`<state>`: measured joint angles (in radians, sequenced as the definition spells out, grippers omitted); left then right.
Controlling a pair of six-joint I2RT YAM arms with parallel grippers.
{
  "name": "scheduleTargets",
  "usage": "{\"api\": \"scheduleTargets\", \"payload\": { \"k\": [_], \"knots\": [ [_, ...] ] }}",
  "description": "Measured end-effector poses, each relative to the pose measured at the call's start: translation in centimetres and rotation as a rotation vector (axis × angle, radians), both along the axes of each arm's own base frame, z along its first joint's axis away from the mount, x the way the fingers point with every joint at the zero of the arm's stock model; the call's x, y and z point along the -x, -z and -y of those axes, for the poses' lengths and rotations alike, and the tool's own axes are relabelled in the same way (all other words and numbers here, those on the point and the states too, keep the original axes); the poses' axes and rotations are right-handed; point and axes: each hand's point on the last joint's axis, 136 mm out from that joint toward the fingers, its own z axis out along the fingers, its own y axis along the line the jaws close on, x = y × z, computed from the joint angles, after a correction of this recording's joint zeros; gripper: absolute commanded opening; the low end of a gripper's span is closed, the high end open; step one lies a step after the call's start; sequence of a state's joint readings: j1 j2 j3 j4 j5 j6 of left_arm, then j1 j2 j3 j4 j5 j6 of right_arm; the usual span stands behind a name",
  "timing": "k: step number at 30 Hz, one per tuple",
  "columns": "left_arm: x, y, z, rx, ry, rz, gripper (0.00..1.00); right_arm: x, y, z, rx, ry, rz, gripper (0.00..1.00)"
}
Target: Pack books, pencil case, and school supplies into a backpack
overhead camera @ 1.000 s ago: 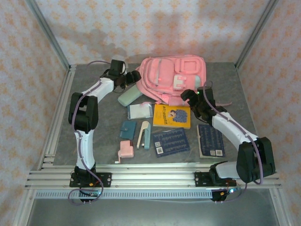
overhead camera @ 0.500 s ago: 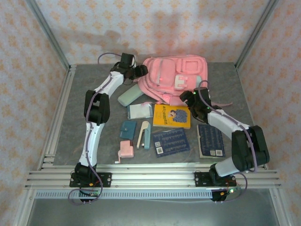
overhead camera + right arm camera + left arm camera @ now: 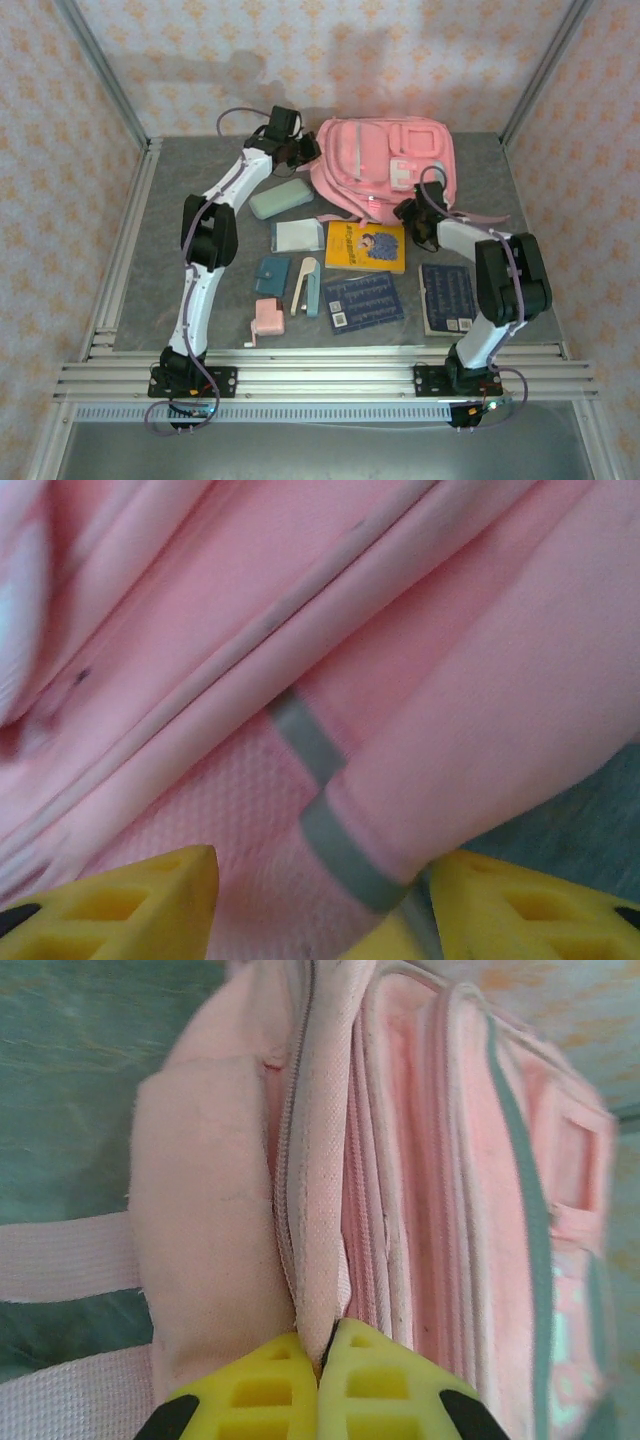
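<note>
Wallpaper w/ pale orange floral print backed the cell; alum. frame rails bounded a grey counter (image 3: 170, 190).

1. Backpack (image 3: 385, 165): pink, lay at rear centre of counter, front pockets facing up, white clasp toward its R side. A pink strap trailed off the near R edge.
2. L arm: extended to the rear, L fingers (image 3: 303, 150) at the backpack's L edge. Wrist view showed them clenched, pinching a fold of pink fabric beside the zipper line.
3. R arm: folded back on itself, R fingers (image 3: 408, 211) at the backpack's near edge. Wrist view showed them released and spread apart, w/ pink fabric and a grey trim band between them.
4. Pencil case (image 3: 281, 198): sage green, lay at an angle on the counter, just L of the backpack and close to the L arm.
5. Books: yellow book (image 3: 366, 246) lay flat just in front of the backpack. Navy book no. 1 (image 3: 364, 301) lay in front of it; navy book no. 2 (image 3: 447, 297) lay to the R, beside the R arm.
6. Supplies: clear packet (image 3: 297, 236) sat just L of the yellow book. Teal snap case (image 3: 272, 275) sat in front of the packet. Stapler (image 3: 310, 287) sat between the teal snap case and navy book no. 1. Pink gadget (image 3: 266, 320) sat nearest the front rail.
7. Items in 4–6 all lay outside the backpack.
</note>
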<state>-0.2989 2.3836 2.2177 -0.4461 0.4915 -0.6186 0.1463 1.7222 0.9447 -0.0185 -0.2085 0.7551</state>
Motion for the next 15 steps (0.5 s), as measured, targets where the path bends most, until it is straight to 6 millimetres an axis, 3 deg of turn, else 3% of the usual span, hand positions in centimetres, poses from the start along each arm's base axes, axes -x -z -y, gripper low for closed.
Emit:
{"api": "scheduleTargets", "payload": {
  "k": [3,6,10,15],
  "knots": [
    [2.4,-3.7,2.9,0.032,0.043,0.032,0.0,-1.2,0.7,2.8,-0.024,0.06,-0.02,0.45],
    [5.0,-6.8,5.6,0.064,0.086,0.057,0.0,-1.7,-0.2,4.8,-0.017,0.093,-0.02,0.41],
    [8.2,-9.3,7.2,0.085,0.121,0.07,0.0,-0.7,-1.8,5.6,0.023,0.095,-0.045,0.53],
    [12.8,-8.6,7.4,0.093,0.128,0.009,0.0,1.3,-7.6,5.7,0.084,0.062,0.033,0.75]
  ]
}}
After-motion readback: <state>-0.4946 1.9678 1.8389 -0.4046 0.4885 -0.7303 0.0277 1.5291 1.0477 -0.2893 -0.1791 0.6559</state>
